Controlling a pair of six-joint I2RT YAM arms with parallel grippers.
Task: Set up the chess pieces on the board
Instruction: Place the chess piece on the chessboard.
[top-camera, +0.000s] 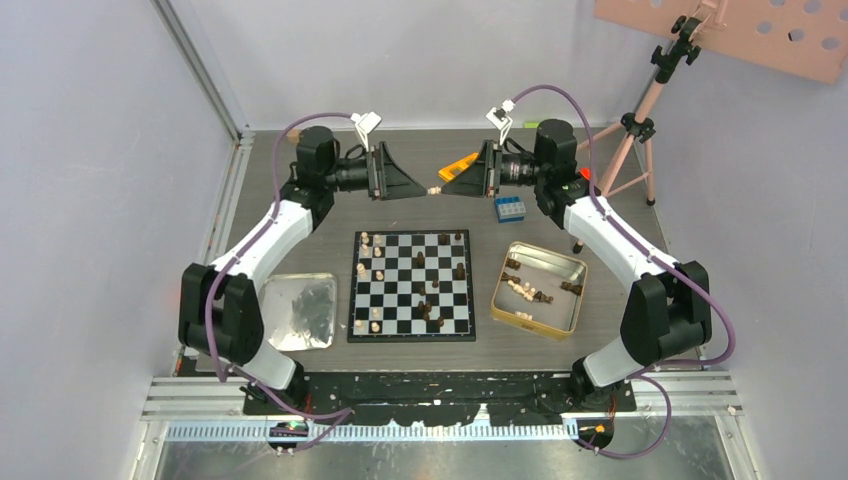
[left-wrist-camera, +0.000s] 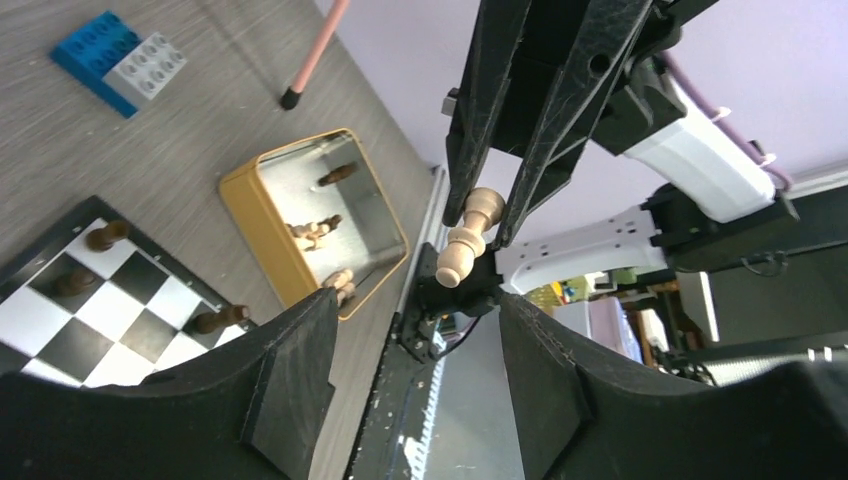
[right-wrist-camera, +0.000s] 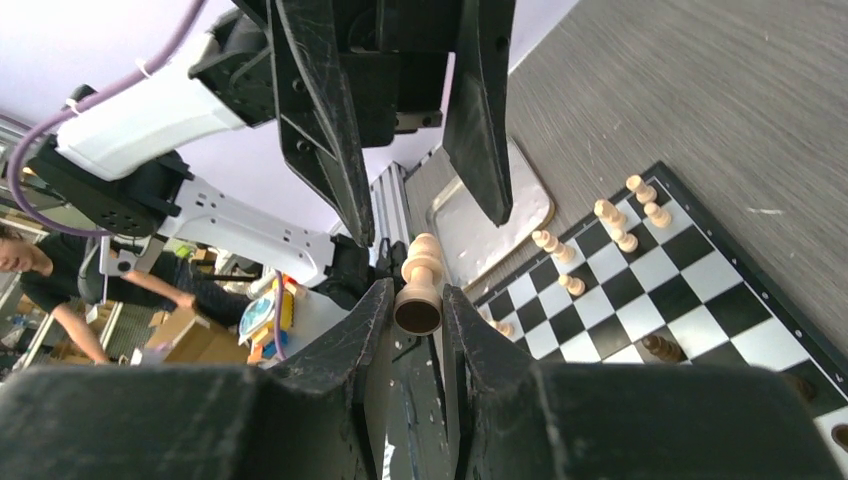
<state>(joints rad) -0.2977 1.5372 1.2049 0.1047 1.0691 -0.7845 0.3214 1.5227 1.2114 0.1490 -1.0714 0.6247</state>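
The left gripper (left-wrist-camera: 415, 320) spreads its two black fingers (left-wrist-camera: 290, 380) wide, with nothing between them. Just beyond their tips the right gripper (left-wrist-camera: 478, 228) pinches one end of a light tan chess piece (left-wrist-camera: 462, 248), whose rounded free end points toward the left fingers. On the table (left-wrist-camera: 200, 110), a gold-rimmed tin (left-wrist-camera: 238, 195) holding several pieces sits near the table's edge, beside the board's (left-wrist-camera: 130, 330) corner. Three dark pieces (left-wrist-camera: 105, 235) stand on that corner. A blue toy brick (left-wrist-camera: 90, 50) lies apart from the tin.

Black-and-white checked board (top-camera: 396, 263), light tan piece (right-wrist-camera: 420, 282), gold tin (top-camera: 498, 297)
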